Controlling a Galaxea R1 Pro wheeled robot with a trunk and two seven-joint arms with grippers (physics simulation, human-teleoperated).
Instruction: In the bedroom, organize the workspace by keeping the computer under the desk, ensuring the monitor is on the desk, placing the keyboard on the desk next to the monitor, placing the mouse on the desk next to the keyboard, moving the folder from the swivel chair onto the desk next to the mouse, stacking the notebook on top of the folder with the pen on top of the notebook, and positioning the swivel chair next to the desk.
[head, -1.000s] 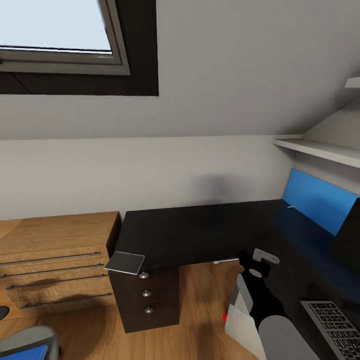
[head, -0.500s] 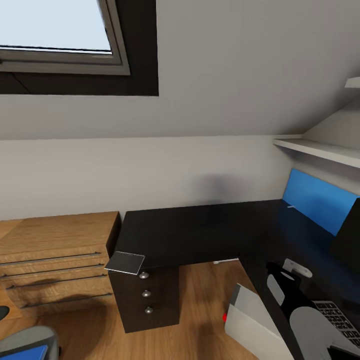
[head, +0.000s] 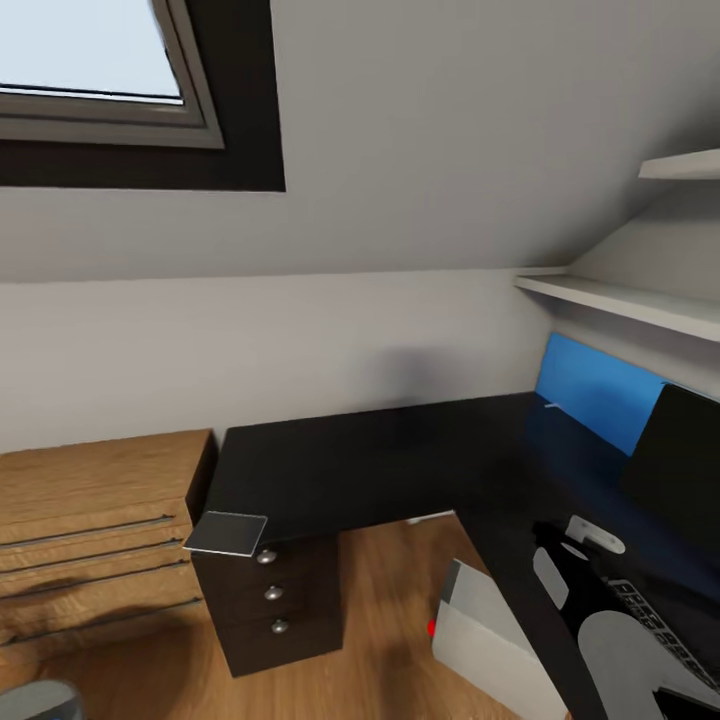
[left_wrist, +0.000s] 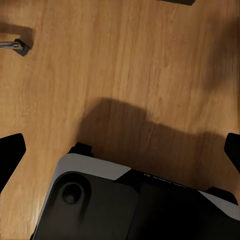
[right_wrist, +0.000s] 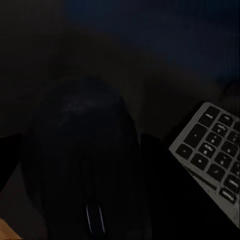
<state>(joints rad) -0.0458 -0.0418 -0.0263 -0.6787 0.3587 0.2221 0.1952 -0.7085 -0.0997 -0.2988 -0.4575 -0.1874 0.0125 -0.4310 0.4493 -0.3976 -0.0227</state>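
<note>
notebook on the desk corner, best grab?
The notebook lies flat with one corner jutting past the desk's front-left corner above the drawers. Pinch that overhanging edge, coming in from the open floor side; only there could a finger get underneath something so thin.

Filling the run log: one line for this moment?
right gripper: holds mouse over desk | keyboard beside | computer under desk

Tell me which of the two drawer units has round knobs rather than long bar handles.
The dark drawer unit under the black desk: three small round silver knobs run down its front. The light wooden cabinet beside it has long thin horizontal bars instead.
</note>
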